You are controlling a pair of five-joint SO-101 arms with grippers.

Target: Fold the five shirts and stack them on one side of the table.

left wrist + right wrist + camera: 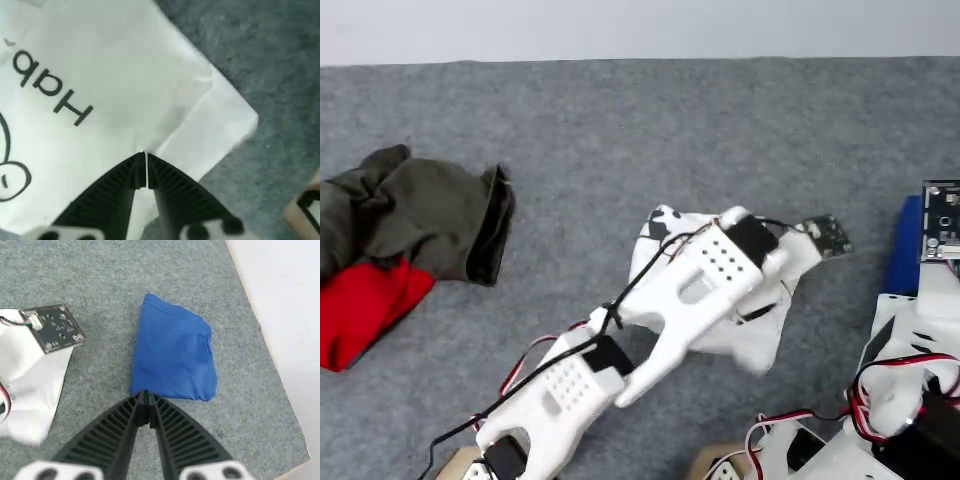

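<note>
A white shirt (115, 85) with black print lies crumpled on the grey table, near the middle in the high view (658, 232). My left arm (720, 262) stretches over it. My left gripper (145, 162) is shut, its tips pinching a fold of the white cloth. A folded blue shirt (172, 355) lies flat at the table's right side (905, 245). My right gripper (145, 399) is shut just short of its near edge, with nothing in it. An olive shirt (415, 210) and a red shirt (360, 305) lie heaped at the left.
The table's right edge (260, 327) runs close beside the blue shirt, with pale floor beyond. The left arm's camera board (52, 328) and a corner of the white shirt (30, 390) lie a short way from the blue shirt. Bare grey table (620, 130) spans the back.
</note>
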